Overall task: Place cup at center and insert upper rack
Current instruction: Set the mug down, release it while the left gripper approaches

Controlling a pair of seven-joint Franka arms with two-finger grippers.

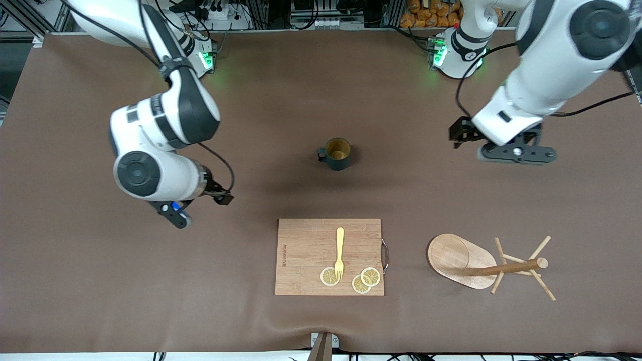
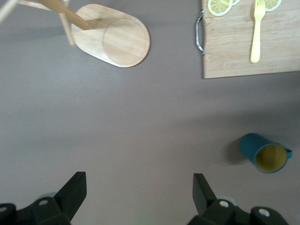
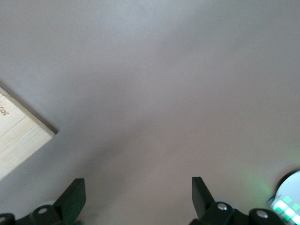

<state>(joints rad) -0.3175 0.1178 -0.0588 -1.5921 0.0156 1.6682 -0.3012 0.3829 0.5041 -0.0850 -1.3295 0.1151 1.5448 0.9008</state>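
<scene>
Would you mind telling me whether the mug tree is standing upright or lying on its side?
Standing upright: the mug tree has its oval base flat on the table and its pole rising from it, pegs splayed at the end.

cup [image 1: 337, 153]: bare cloth all round | rack [image 1: 481, 265]: cutting board [image 1: 306, 255] beside
</scene>
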